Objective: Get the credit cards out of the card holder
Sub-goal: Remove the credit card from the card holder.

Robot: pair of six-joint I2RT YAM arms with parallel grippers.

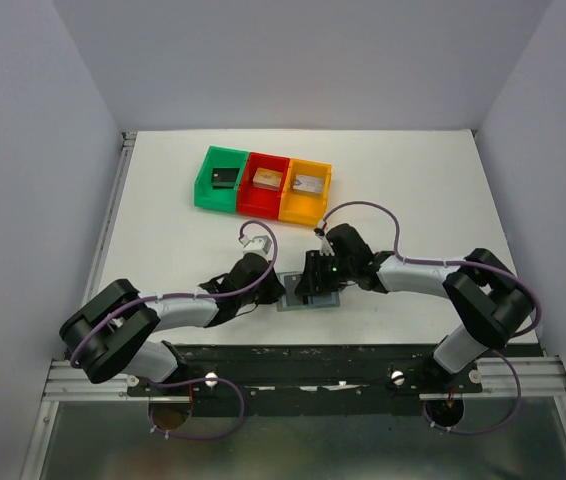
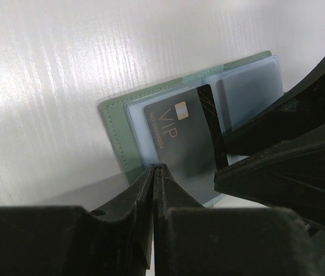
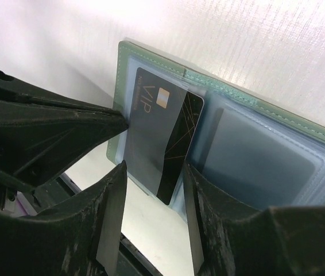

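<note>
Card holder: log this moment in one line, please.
card holder: open flat | black VIP card: partly in pocket | left gripper: shut at holder edge | right gripper: open, straddling card

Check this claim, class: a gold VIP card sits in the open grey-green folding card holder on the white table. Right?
No: the rectangular VIP card in the grey-green card holder is black, not gold, as the right wrist view shows.
</note>
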